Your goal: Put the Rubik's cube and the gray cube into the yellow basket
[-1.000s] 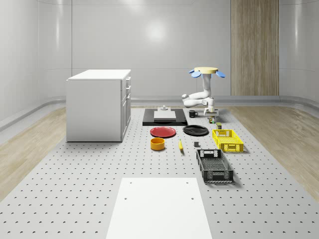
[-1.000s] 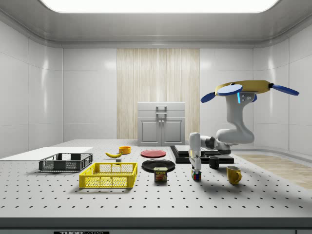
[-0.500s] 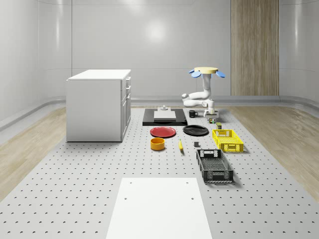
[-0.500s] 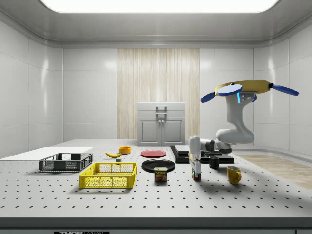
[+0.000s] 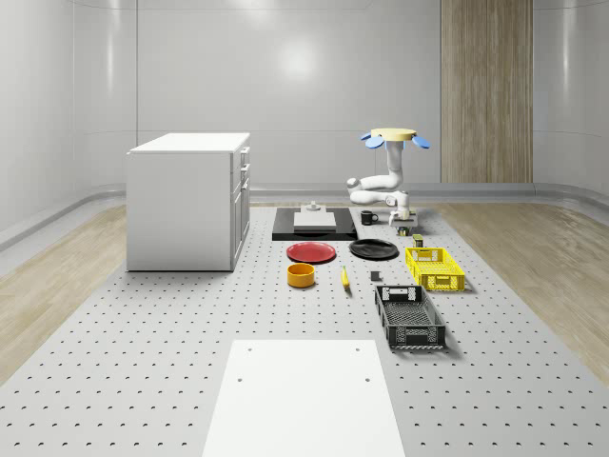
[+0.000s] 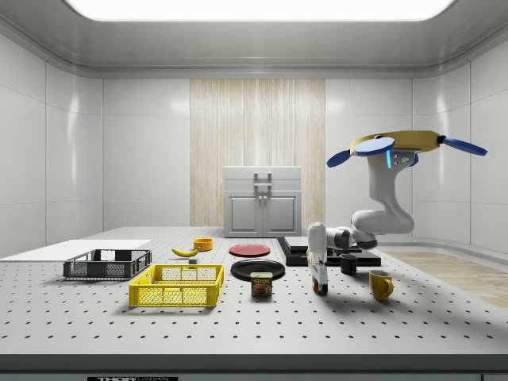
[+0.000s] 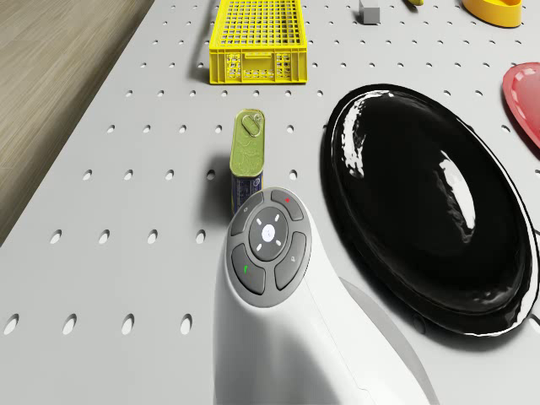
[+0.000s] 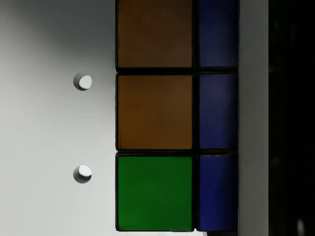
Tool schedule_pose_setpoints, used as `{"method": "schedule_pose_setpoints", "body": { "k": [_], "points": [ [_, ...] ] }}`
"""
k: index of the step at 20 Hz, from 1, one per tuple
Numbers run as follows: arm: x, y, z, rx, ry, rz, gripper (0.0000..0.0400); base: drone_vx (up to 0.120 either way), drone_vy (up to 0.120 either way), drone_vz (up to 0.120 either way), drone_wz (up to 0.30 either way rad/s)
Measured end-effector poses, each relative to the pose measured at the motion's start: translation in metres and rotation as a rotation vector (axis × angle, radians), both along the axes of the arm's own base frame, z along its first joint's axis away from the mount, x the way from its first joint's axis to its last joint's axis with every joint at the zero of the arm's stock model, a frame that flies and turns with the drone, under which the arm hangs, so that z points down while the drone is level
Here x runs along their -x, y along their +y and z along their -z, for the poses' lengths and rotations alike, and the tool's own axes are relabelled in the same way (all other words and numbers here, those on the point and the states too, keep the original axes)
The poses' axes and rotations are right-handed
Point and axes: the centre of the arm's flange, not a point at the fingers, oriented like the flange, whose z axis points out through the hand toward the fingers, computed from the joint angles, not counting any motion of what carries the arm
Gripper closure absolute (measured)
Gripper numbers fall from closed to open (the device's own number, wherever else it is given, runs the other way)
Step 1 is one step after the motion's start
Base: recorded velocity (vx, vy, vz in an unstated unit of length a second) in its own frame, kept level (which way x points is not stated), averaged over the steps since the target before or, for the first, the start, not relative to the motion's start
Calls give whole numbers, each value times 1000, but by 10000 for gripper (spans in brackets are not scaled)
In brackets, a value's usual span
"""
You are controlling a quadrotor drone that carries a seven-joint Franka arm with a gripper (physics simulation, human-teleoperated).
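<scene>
Now drone [image 6: 397, 144] hovering above worktop [image 6: 238, 317] far end, near black plate [image 7: 422, 194]. Pincer [image 6: 319, 284] going down over Rubik's cube [image 8: 162, 118] beside can [image 7: 247, 160]; grip state: cannot tell. Keep centred, squeeze flat sides, then carry to yellow basket [image 6: 178, 286].

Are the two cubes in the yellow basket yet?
Not yet. The yellow basket looks empty. The drone hovers over the table's far end, and its gripper is down at the Rubik's cube, right at the table. The gray cube sits on the table beside the basket, untouched. Both cubes are left to carry.
</scene>
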Motion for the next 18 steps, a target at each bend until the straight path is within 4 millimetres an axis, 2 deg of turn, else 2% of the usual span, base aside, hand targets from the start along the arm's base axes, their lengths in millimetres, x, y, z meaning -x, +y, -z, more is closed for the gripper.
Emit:
{"method": "schedule_pose_setpoints", "body": {
  "k": [4, 9, 14, 18],
  "points": [
    [0, 0, 11, 0, 0, 0, 73, 0, 0, 0, 0],
    [0, 0, 31, 0, 0, 0, 75, 0, 0, 120, 0],
    [0, 0, 43, 0, 0, 0, 75, 120, 0, 120, 0],
    [0, 0, 47, 0, 0, 0, 75, 120, 80, 0, 0]
  ]
}}
